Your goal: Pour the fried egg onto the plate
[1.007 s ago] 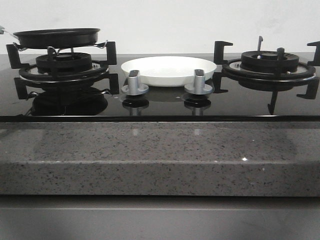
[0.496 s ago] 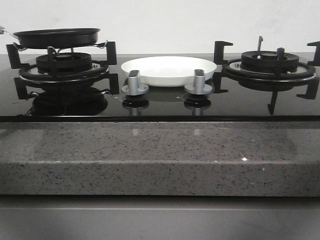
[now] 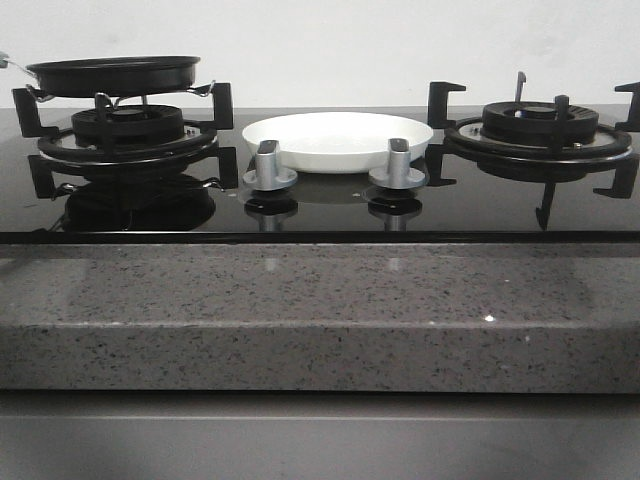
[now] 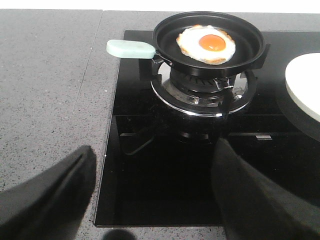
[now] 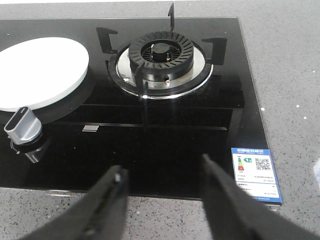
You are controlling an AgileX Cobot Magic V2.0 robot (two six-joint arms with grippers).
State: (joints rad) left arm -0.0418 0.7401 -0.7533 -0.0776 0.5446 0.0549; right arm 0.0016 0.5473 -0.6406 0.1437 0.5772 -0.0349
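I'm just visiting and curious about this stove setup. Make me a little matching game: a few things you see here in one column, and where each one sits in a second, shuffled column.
Things:
1. fried egg
2. plate
3. black frying pan
4. sticker with a QR code

Places:
A. on the left burner
B. at a front corner of the glass cooktop, near the right burner
C. inside the pan
D. on the glass between the two burners, behind the two knobs

Pairs: 1-C, 2-D, 3-A, 4-B

Two knobs (image 3: 268,165) stand just before the plate (image 3: 338,135) (burner grates (image 3: 125,130) flank it); above lies open.
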